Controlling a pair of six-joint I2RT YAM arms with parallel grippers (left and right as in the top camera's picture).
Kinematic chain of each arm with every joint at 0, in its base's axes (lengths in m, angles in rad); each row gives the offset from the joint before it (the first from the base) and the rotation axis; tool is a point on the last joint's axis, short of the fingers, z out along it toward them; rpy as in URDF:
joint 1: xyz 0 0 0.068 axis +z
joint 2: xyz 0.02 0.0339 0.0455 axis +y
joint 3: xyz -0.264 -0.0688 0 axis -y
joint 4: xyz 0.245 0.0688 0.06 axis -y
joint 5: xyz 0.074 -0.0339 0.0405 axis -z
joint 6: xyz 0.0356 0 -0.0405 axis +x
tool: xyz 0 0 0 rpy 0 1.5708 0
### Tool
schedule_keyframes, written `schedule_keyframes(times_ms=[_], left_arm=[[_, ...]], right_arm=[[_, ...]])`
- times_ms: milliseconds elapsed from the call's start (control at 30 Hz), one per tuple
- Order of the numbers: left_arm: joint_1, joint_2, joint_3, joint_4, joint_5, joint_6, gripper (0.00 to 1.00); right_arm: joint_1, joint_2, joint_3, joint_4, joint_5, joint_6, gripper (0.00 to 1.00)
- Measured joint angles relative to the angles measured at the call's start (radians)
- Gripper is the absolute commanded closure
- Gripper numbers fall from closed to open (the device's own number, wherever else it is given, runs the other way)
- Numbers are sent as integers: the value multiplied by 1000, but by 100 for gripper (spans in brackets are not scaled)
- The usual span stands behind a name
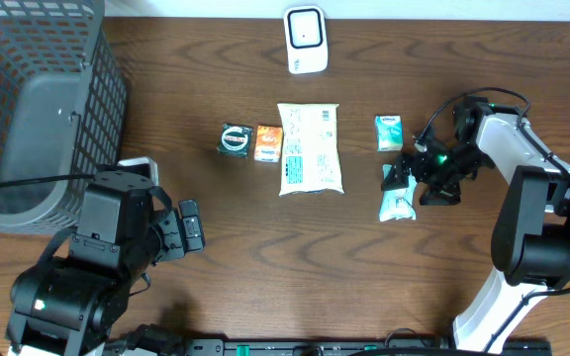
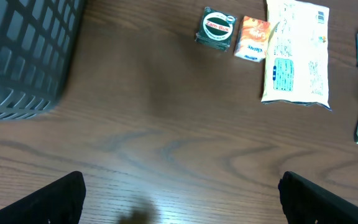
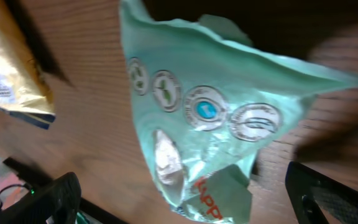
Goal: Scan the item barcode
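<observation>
A crumpled teal pouch (image 1: 397, 205) with round printed seals and red lettering lies on the wooden table at the right. My right gripper (image 1: 401, 183) hovers right over it. In the right wrist view the pouch (image 3: 210, 124) fills the space between the jaws of that gripper (image 3: 188, 205), which stand open with a gap on each side. No barcode shows on the face I see. The white scanner (image 1: 305, 40) stands at the far edge, centre. My left gripper (image 2: 182, 205) is open over bare wood at the front left (image 1: 191, 227).
A row of items lies mid-table: a green square packet (image 1: 234, 139), an orange packet (image 1: 269, 143), a large white bag (image 1: 310, 148) and a small teal box (image 1: 389, 133). A grey plastic basket (image 1: 28, 99) fills the far left corner.
</observation>
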Motion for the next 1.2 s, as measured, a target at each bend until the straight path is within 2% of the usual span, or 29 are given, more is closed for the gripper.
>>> schedule_keyframes(times_ms=[267,433,533,567,667,700,733,867,1000,1200], left_arm=[[0,0,0,0,0,0,3],[0,0,0,0,0,0,2],[0,0,0,0,0,0,2],[0,0,0,0,0,0,2],[0,0,0,0,0,0,2],[0,0,0,0,0,0,2],[0,0,0,1,0,0,2],[0,0,0,0,0,0,2],[0,0,0,0,0,0,2],[0,0,0,0,0,0,2]], right_arm=[[-72,0,0,-10,-61,-30,3],[-70,0,0,-42,-69,-45,11],[-51,0,0,-48,-71,-58,20],[-43,0,0,-50,-73,-60,26],[-25,0,11,-125,-76,-61,39],[-23,0,28,-163,-73,-60,40],[-23,0,49,-204,-69,-60,39],[-9,-1,198,-317,13,-40,23],[77,-14,278,-333,200,45,21],[286,-19,273,-279,464,238,21]])
